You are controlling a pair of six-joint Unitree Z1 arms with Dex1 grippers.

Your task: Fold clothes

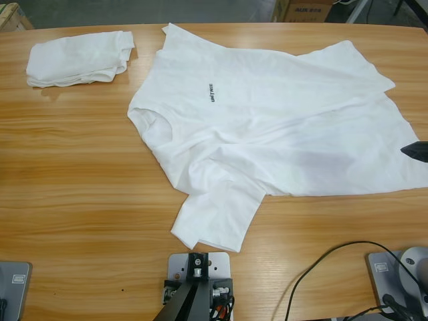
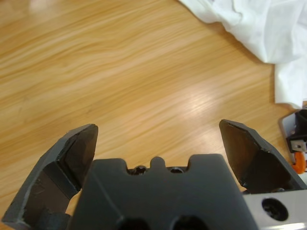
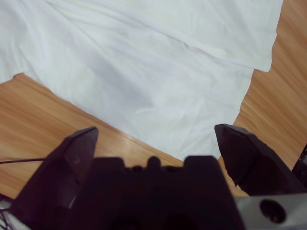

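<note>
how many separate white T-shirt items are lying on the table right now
2: a spread T-shirt with black chest lettering across the table's middle and right, and a folded bundle at the far left. The bundle may hold several shirts.

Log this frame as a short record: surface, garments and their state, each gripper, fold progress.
surface: wooden table
spread garment: white T-shirt, lying open and wrinkled, black lettering on the chest, one sleeve toward the near edge
other garment: folded white bundle at the far left corner, apart from the T-shirt
left gripper: open, over bare wood, T-shirt edge beyond it, holding nothing
right gripper: open, over the T-shirt's edge, holding nothing
fold progress: no fold made yet on the spread T-shirt
</note>
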